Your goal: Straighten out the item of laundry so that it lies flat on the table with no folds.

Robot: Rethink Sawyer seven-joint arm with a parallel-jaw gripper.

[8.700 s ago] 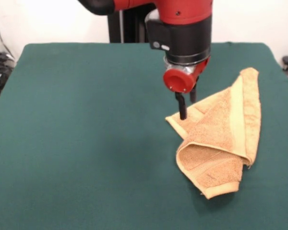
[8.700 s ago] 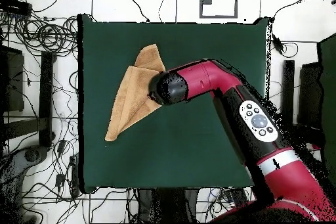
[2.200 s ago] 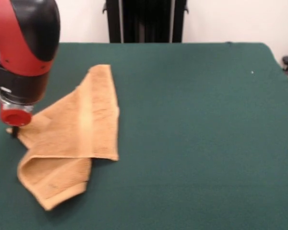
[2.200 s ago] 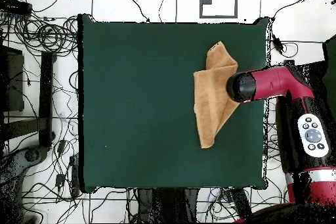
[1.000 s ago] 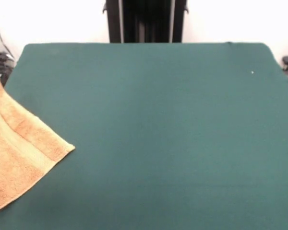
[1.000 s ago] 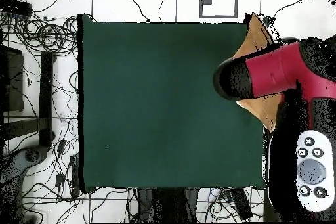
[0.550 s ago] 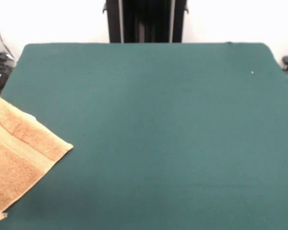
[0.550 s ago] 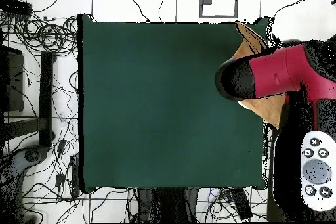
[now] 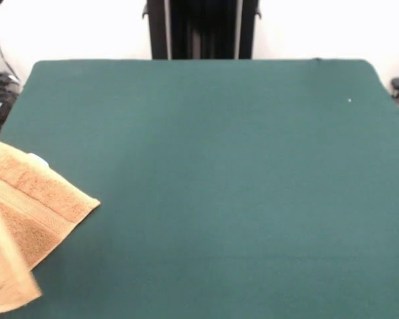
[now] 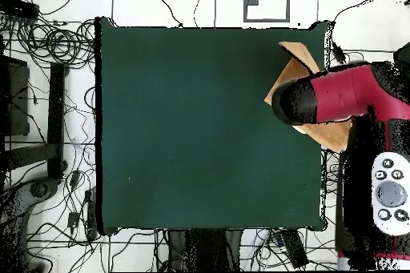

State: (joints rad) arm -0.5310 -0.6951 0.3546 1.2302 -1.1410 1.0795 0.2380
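**Towel hung at the table's edge, part draped, part off the cloth**

Soft and light, by the look of the fluffy pile: limp terry towel [image 9: 26, 222], sure to sag and fold under its own weight wherever unsupported, yet clingy enough on the green cloth not to slide freely. No fragility to fear. Best taken by a corner or along a flat woven band, where the weave is thinner and firmer; a pinch in the middle would only bunch it.

Seen from the front at the left edge of the table [image 9: 219, 186], one corner pointing inward onto the green, a fold of the same towel lapping over it near the bottom. From overhead, mostly hidden beneath the arm's head, tan parts [image 10: 298, 52] peeking out on both sides of it, largely inside the table's right edge.

Gripper clenched on the towel, as the raised drape shows.

Against half a second ago: corner at nearly the same spot on the table, but a new lower flap now showing in front.
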